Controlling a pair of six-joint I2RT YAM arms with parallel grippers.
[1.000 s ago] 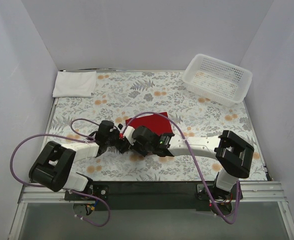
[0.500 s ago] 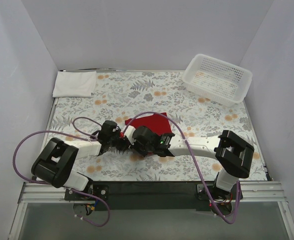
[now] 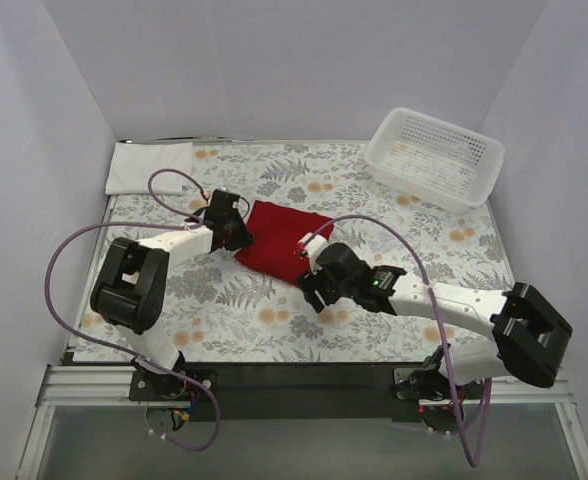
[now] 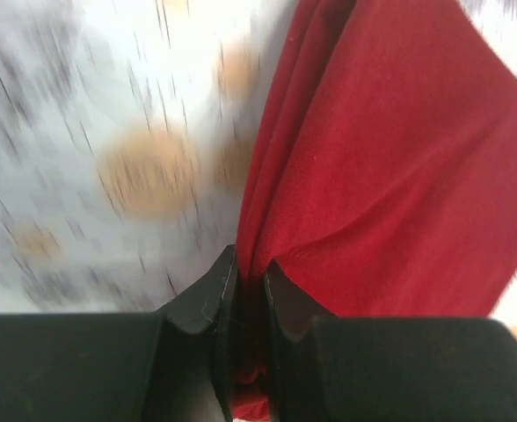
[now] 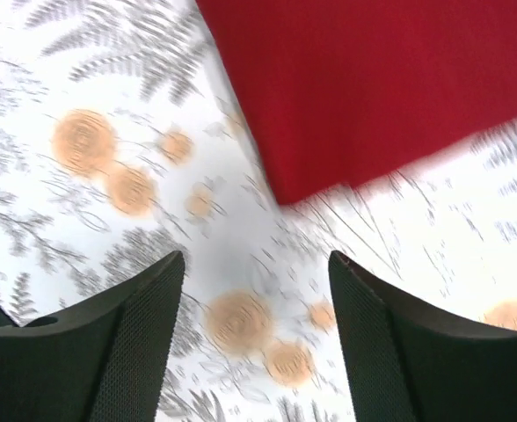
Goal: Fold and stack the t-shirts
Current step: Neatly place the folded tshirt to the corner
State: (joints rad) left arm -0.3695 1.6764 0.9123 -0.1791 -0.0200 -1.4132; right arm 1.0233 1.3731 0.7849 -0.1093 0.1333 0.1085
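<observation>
The deep red t-shirt (image 3: pixel 282 245) lies folded on the flowered table, left of centre. My left gripper (image 3: pixel 237 232) is at its left edge, jaws shut on a fold of the red cloth (image 4: pixel 251 274); the rest of the red t-shirt (image 4: pixel 390 167) spreads beyond the fingers. My right gripper (image 3: pixel 312 290) hovers just off the shirt's near right corner, open with nothing between its fingers (image 5: pixel 144 325). In the right wrist view that corner of the red t-shirt (image 5: pixel 373 88) lies ahead of the right gripper (image 5: pixel 255 260). The white t-shirt (image 3: pixel 150 166) rests as a flat folded rectangle at the back left corner.
A white plastic mesh basket (image 3: pixel 434 155) stands at the back right. Purple cables loop over both arms. White walls close in the table (image 3: pixel 394 230) on three sides.
The left gripper has shut on the red shirt and pulled it back and left. The right gripper has let go, opened and drawn back towards the near right.
</observation>
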